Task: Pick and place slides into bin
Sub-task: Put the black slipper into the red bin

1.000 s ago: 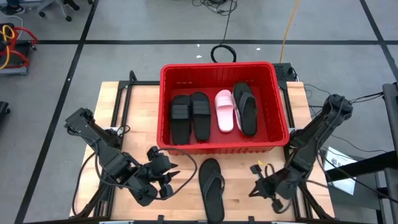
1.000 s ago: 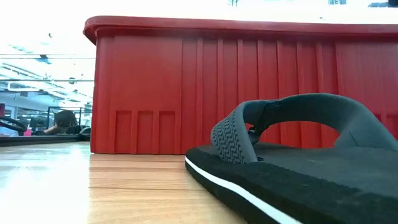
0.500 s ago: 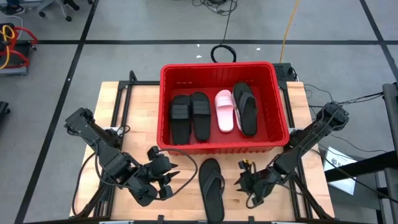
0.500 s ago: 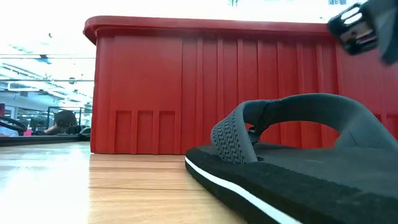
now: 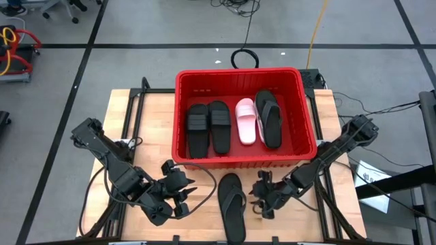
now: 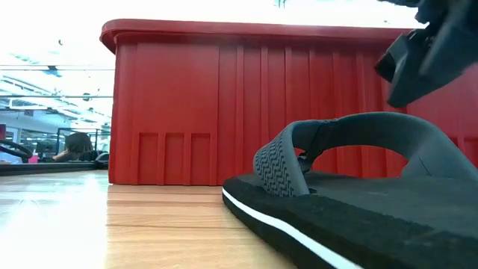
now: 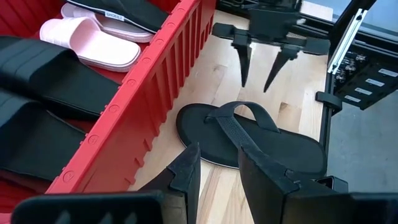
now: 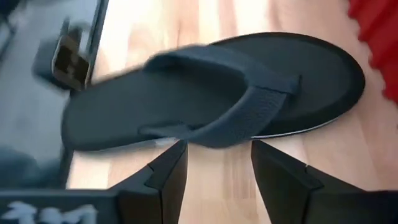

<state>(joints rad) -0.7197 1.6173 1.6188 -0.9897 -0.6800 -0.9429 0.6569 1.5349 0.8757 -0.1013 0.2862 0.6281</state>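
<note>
Right gripper, fingers apart, hovers just beside black flip-flop.

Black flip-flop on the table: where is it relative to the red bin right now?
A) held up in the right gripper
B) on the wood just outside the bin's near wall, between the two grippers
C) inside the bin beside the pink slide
B: the black flip-flop lies flat on the wood outside the red bin, with the left gripper on one side and the open right gripper on the other, neither touching it.

Overhead, table-level, two wrist views, all sharing flip-flop.
</note>
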